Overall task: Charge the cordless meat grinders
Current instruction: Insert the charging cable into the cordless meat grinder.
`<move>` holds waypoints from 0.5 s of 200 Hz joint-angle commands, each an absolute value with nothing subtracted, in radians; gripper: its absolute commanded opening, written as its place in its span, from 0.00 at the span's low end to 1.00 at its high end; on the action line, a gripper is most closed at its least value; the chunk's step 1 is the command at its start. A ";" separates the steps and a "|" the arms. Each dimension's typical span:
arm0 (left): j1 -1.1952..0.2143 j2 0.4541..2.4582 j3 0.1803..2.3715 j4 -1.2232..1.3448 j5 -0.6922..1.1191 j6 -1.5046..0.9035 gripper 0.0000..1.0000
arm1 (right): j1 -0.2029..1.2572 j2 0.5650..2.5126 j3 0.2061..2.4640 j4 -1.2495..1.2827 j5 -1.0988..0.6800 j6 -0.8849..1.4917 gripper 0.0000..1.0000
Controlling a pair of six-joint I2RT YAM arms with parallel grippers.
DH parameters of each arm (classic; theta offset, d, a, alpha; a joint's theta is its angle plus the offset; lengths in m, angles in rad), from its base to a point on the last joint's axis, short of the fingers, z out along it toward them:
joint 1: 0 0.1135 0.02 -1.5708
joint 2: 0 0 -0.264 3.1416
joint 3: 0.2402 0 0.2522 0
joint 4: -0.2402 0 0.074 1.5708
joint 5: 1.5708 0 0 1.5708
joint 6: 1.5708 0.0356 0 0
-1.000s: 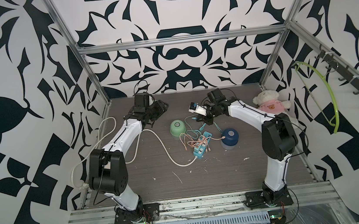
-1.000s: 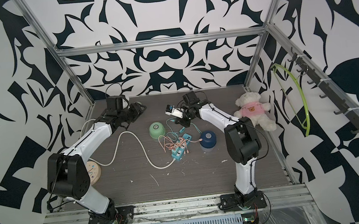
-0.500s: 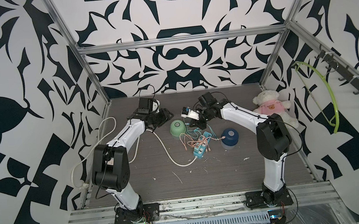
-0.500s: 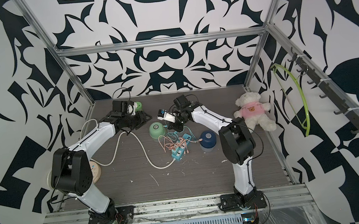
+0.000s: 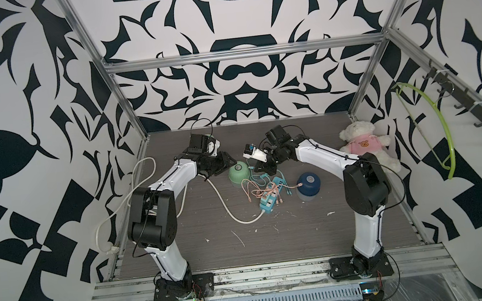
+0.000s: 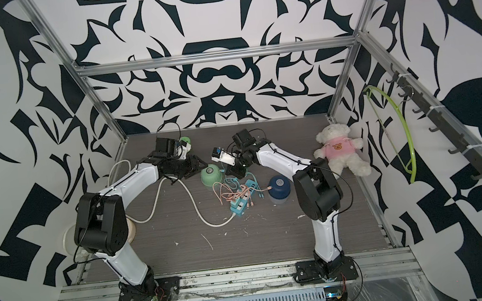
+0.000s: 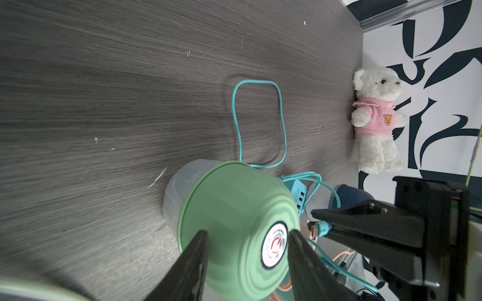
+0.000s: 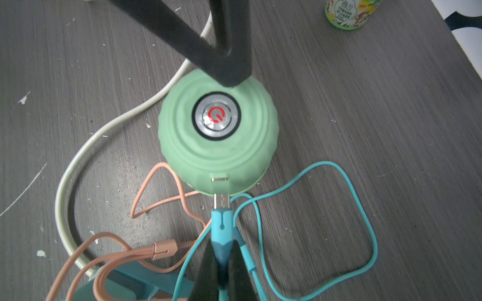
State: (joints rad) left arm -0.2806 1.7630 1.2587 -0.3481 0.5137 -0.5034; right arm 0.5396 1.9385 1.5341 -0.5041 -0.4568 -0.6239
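Observation:
The mint green grinder (image 5: 239, 172) (image 6: 211, 175) stands upright at mid-table; its silver button (image 8: 216, 114) faces up. My left gripper (image 7: 246, 234) (image 5: 224, 165) is open, its fingers on either side of the dome's top, one fingertip (image 8: 229, 78) resting beside the button. My right gripper (image 8: 223, 246) (image 5: 261, 170) is shut on the teal cable plug (image 8: 221, 226). The plug's metal tip sits just short of the port (image 8: 220, 179) low on the dome. The dark blue grinder (image 5: 308, 182) (image 6: 279, 185) stands to the right, with a peach cable reaching it.
A teal charging hub (image 5: 270, 197) with tangled peach cables (image 8: 156, 250) and teal cables lies between the grinders; its thick white cord (image 5: 227, 201) runs left. A bright-green jar (image 6: 184, 141) stands behind my left wrist. A teddy bear (image 5: 364, 144) sits at the right wall.
Both arms have closed in on the mint green grinder. My left gripper came down over its dome and narrowed slightly. My right gripper carried the teal plug left to its port.

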 commanded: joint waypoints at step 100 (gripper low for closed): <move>-0.278 1.791 1.288 -0.403 0.568 -0.449 0.52 | 0.566 1.945 1.560 -0.479 -0.390 -0.624 0.00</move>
State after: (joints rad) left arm -0.2794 1.7779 1.2625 -0.3824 0.5400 -0.4698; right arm 0.5591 1.9594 1.5360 -0.5014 -0.4103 -0.6243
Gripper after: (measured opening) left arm 0.517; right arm 0.048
